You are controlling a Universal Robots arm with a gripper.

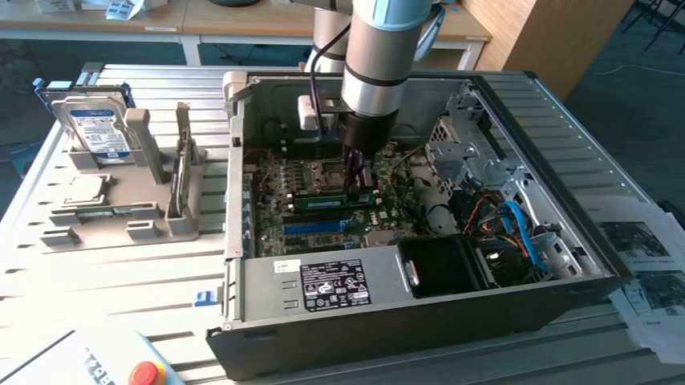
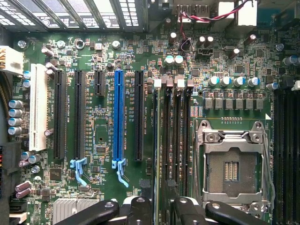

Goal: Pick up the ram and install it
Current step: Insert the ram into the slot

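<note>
Hovering low inside the open computer case [image 1: 428,329], the gripper [image 1: 358,183] stands over the motherboard [image 2: 103,70] with its jaws apart and nothing visibly clamped between them. The ram [image 1: 321,198] appears to sit on edge in the memory slots [image 2: 174,136], just beside the empty processor socket [image 2: 230,164] and directly under the fingertips [image 2: 140,208]. Whether it is pushed fully home, you cannot tell from these angles.

That is your main risk: a stick resting in its slot with one end high can tilt or pop loose if a finger brushes it. Press on it crooked and you could bend the stick or strain the slot's end clips. With the fingertips this close to the board, any sideways drift could also scrape the small parts around the slots.
</note>
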